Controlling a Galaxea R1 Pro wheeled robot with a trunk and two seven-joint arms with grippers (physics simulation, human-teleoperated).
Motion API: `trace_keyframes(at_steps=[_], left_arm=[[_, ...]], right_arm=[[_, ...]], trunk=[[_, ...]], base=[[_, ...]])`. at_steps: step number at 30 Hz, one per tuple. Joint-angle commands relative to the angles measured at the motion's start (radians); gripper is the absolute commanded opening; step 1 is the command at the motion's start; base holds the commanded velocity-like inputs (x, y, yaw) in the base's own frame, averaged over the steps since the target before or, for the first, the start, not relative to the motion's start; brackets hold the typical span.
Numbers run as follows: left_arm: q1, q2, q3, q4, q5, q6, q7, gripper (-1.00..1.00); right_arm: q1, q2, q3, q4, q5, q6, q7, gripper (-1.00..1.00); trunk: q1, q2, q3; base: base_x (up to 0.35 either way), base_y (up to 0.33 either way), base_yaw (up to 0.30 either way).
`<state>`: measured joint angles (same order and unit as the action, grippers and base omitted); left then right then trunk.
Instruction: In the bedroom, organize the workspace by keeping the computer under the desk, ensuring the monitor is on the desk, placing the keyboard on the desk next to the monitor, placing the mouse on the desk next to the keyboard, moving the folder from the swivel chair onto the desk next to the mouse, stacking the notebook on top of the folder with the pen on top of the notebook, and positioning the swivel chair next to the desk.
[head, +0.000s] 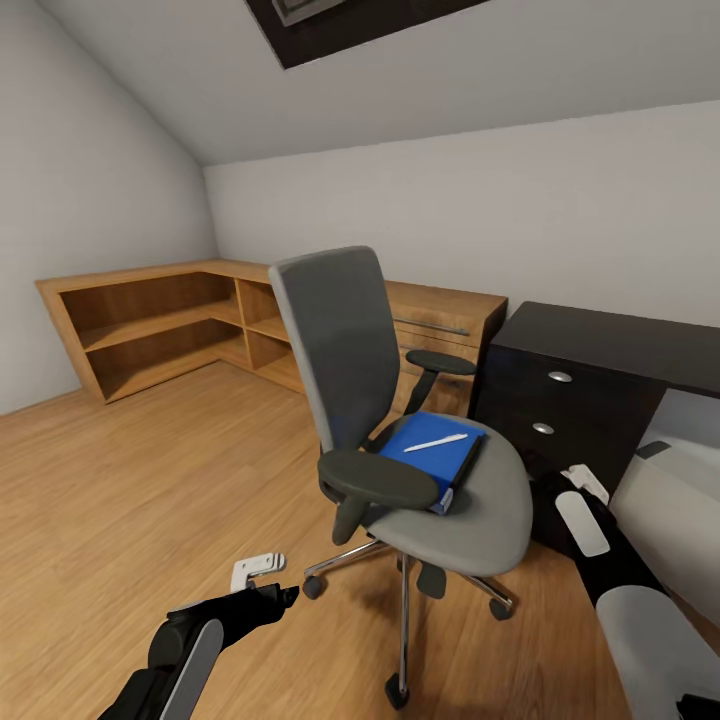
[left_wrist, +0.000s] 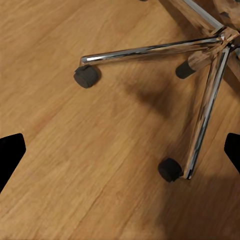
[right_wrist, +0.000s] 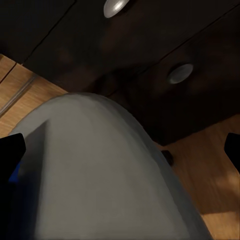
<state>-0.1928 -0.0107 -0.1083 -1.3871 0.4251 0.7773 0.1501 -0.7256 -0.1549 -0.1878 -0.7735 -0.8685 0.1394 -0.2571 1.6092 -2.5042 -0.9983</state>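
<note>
Head view: the swivel chair (head: 410, 420) stands before the black bench (head: 600, 385), and on its seat lies the blue folder (head: 432, 452) with the white pen (head: 435, 442) on top. The pen's long axis runs across the folder, its tip toward the bench. The step in hand seems to be the reach for these 2 things. The right pincer (head: 585, 480) is just beside the seat; the left pincer (head: 258, 570) hangs low over the floor. Both seem wide, with nothing between the fingers. Next, the right pincer must come over the seat.
</note>
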Motion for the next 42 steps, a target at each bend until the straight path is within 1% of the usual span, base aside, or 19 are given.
trace_keyframes(at_steps=[1, 4, 18, 22, 25, 28, 36, 42], left_arm=[[-0.001, 0.000, -0.001, -0.001, 0.011, 0.003, 0.010, 1.00], [-0.001, 0.000, -0.001, -0.001, 0.011, 0.003, 0.009, 1.00], [-0.001, 0.000, 0.000, -0.001, 0.011, 0.003, 0.009, 1.00], [-0.001, 0.000, 0.001, -0.001, 0.011, 0.003, 0.009, 1.00], [-0.001, 0.001, 0.001, -0.001, 0.011, 0.003, 0.009, 1.00], [-0.001, 0.000, 0.001, -0.001, 0.011, 0.003, 0.009, 1.00], [-0.001, 0.001, 0.001, -0.001, 0.011, 0.003, 0.009, 1.00], [-0.001, 0.001, 0.001, -0.003, 0.011, 0.003, 0.008, 1.00]], right_arm=[[0.000, 0.000, -0.001, -0.002, -0.006, 0.005, -0.005, 1.00], [0.000, 0.000, -0.001, -0.002, -0.006, 0.006, -0.005, 1.00], [0.001, 0.001, 0.000, 0.000, -0.006, 0.005, -0.005, 1.00], [0.001, 0.002, 0.001, 0.002, -0.008, 0.005, -0.005, 1.00], [0.002, 0.008, 0.001, 0.006, -0.009, 0.006, -0.004, 1.00], [0.002, 0.019, 0.001, 0.007, -0.009, 0.005, -0.004, 1.00], [0.006, 0.061, 0.002, 0.008, -0.006, 0.005, -0.004, 1.00], [0.012, 0.073, 0.003, 0.009, -0.006, 0.005, -0.004, 1.00]], trunk=[[0.000, 0.000, -0.001], [0.000, 0.000, -0.001], [0.000, 0.000, -0.001], [0.000, 0.000, -0.001], [0.000, 0.000, -0.001], [0.000, 0.000, -0.001], [0.000, 0.000, -0.001], [0.000, 0.000, -0.001]], base=[[-0.049, 0.000, 0.000], [-0.141, 0.000, 0.000], [-0.325, 0.000, 0.000], [-0.158, 0.000, 0.000], [-0.027, 0.000, 0.000], [-0.011, 0.000, 0.000], [-0.003, 0.000, 0.000], [0.000, 0.000, 0.000]])
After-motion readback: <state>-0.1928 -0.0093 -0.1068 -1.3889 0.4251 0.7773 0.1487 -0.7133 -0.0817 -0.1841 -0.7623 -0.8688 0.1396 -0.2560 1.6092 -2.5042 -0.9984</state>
